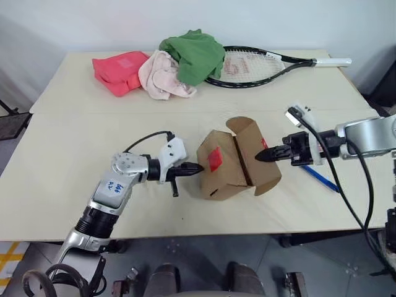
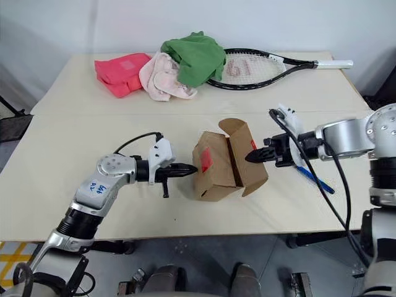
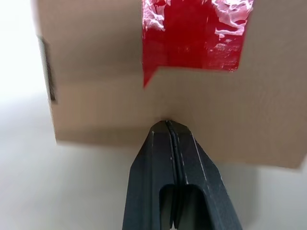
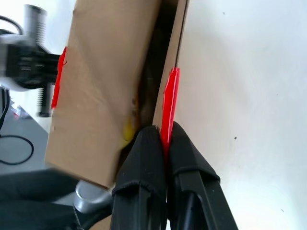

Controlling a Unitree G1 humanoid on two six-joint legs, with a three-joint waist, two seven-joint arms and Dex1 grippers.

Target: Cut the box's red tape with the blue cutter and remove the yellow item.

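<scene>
The box [image 1: 232, 162] is seen at the centre of the frame on the desk [image 1: 74, 148], its flap swung open toward the right. The red tape [image 1: 215, 159] is parted: one piece is left on the box's left face, another sits on the flap edge. That flap edge is pinched between the closed fingers of the right gripper [image 1: 262, 156]. The left gripper [image 1: 197, 167], fingers shut on nothing, is pressed tip-first against the box's left face just below the tape. Inside the opening, a trace of yellow [image 4: 128, 128] is glimpsed in the right wrist view, probably the yellow item; little else of the contents can be made out. The blue cutter [image 1: 320, 178] is laid on the desk at the right, under the right arm.

The light box could be tipped or dragged if the flap is pulled harder, since it is braced by a single fingertip contact. The cardboard flap could also be torn.
</scene>
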